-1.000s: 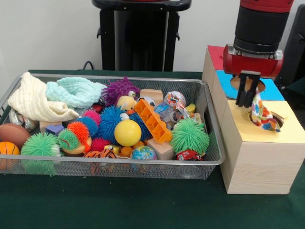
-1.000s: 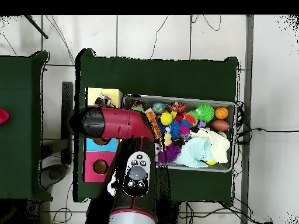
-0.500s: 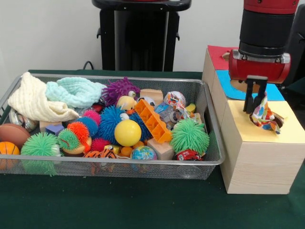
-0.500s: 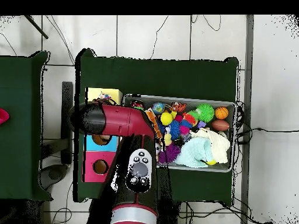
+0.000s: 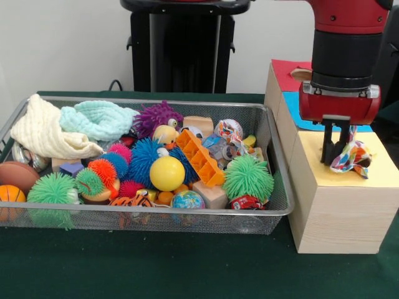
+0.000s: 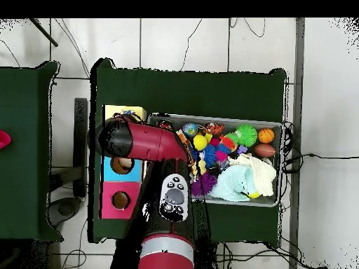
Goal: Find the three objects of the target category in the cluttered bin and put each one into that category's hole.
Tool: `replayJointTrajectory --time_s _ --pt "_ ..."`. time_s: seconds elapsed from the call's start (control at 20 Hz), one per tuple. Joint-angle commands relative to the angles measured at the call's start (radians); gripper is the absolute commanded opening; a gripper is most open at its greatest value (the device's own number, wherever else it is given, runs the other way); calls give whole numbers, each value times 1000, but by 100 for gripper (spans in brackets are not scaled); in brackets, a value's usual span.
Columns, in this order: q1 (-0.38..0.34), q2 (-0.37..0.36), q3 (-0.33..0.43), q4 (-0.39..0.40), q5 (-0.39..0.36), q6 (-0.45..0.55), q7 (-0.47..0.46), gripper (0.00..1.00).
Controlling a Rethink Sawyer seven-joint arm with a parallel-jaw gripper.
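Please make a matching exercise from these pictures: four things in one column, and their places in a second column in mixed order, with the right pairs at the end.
Things:
1. yellow ball
2. patterned cloth
3. cream cloth
4. red section

Places:
A. left end of the bin, front view
B. on the yellow section of the box, beside the tool
C. far end of the box, behind the blue section
D. middle of the bin, among spiky balls

Pairs: 1-D, 2-B, 3-A, 4-C
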Motion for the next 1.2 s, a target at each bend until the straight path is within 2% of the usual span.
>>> replayJointTrajectory --time_s 0.05,0.3,0.45,0.85,1.2 --pt "2 104 92 32 66 195 216 0" --pt "55 150 8 -41 42 438 264 0" --pt "60 174 -6 -61 43 501 275 0" --pt "53 168 25 16 69 378 222 0" --pt "48 181 37 35 74 264 198 0"
